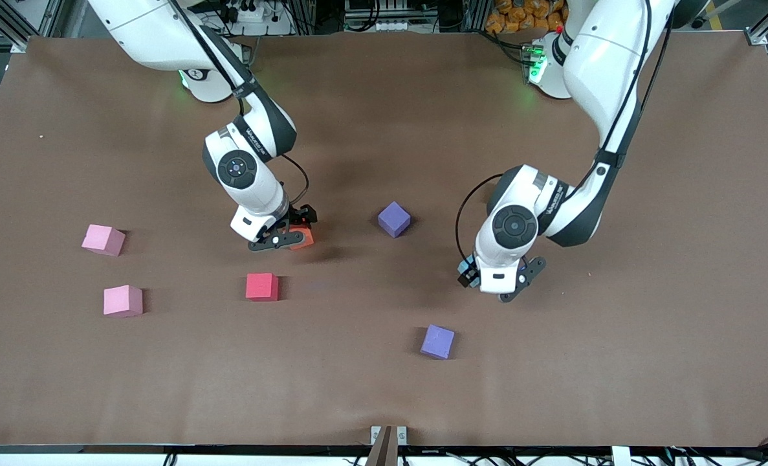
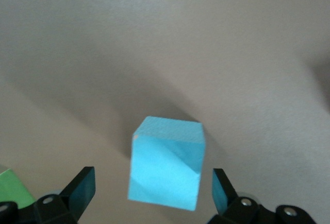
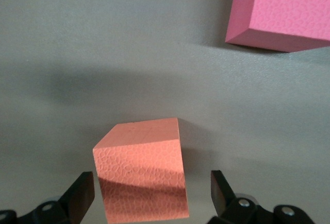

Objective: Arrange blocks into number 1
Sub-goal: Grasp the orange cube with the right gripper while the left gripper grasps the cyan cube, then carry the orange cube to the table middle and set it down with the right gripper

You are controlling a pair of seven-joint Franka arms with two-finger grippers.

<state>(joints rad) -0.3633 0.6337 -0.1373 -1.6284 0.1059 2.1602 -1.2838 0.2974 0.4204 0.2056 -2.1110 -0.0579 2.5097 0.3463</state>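
The orange block [image 1: 302, 238] [image 3: 142, 177] rests on the table between the fingers of my right gripper [image 1: 292, 232] [image 3: 152, 193], which is open with a gap on each side. My left gripper [image 1: 497, 285] [image 2: 153, 190] is also open and straddles the light blue block [image 1: 466, 265] [image 2: 166, 165] without touching it. A corner of the green block [image 2: 10, 188] shows beside it in the left wrist view only. The red block [image 1: 262, 286] [image 3: 281, 10] lies just nearer the front camera than the orange one. Two purple blocks [image 1: 394, 219] [image 1: 437, 341] lie between the arms.
Two pink cubes [image 1: 103, 239] [image 1: 123, 300] sit toward the right arm's end of the brown table [image 1: 649, 362]. The arm bases stand along the table's back edge.
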